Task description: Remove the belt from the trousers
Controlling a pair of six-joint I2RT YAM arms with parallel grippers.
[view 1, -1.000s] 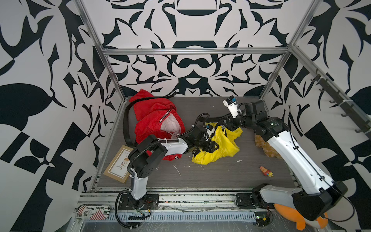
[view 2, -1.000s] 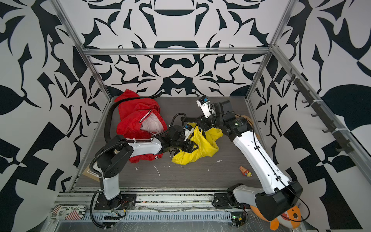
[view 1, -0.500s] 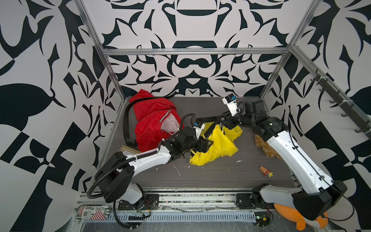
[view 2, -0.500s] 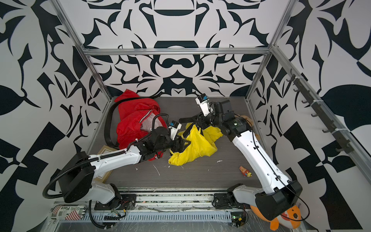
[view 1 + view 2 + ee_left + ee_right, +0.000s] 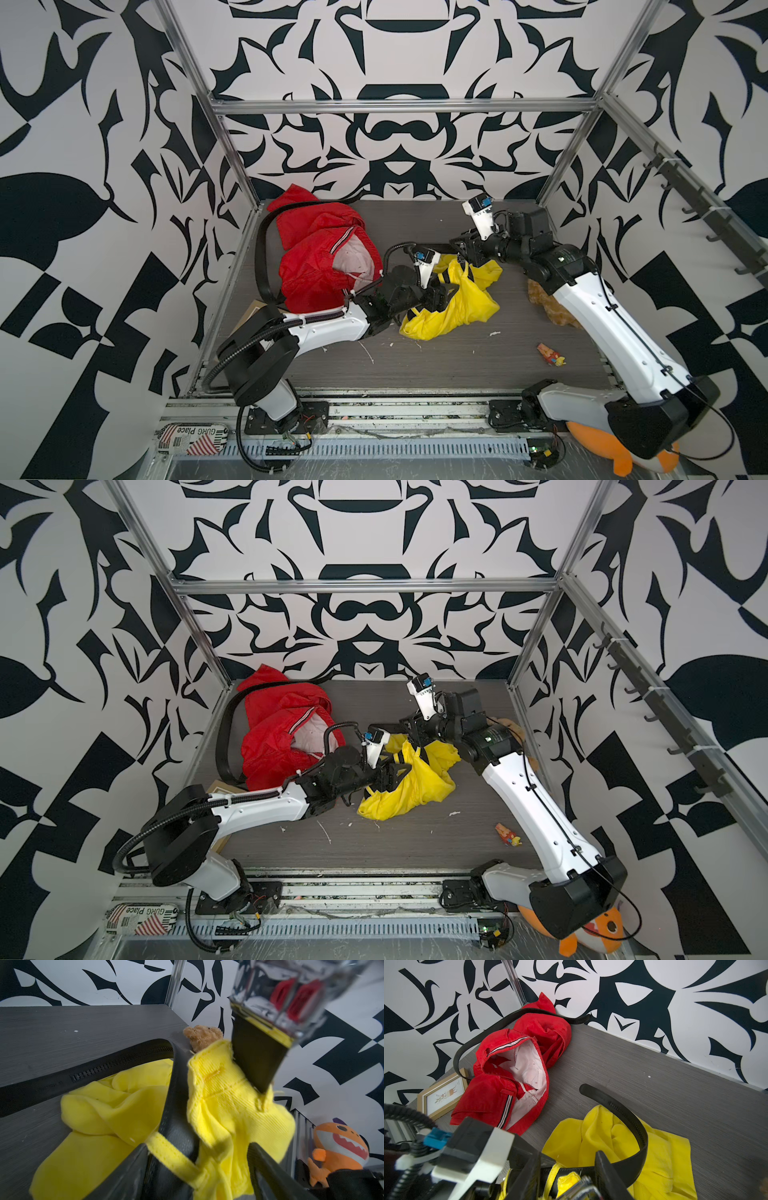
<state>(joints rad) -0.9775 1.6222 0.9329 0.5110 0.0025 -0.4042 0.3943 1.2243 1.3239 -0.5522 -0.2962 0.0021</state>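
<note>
Currently, yellow trousers lay crumpled near the middle of the table, with the black belt threaded through a waistband loop and its free end resting on the bare surface. Right gripper was clamped on the belt beside the buckle. Left gripper had its jaws wide, straddling belt and loop.

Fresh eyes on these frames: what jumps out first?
Crumpled bright yellow trousers lie mid-way on the dark grey table, a black leather belt threaded through their loops, the left arm and right arm meeting at them. Red trousers are heaped at the far left corner, a second black belt curving along their side. Bold black-and-white patterned walls surround everything.
</note>
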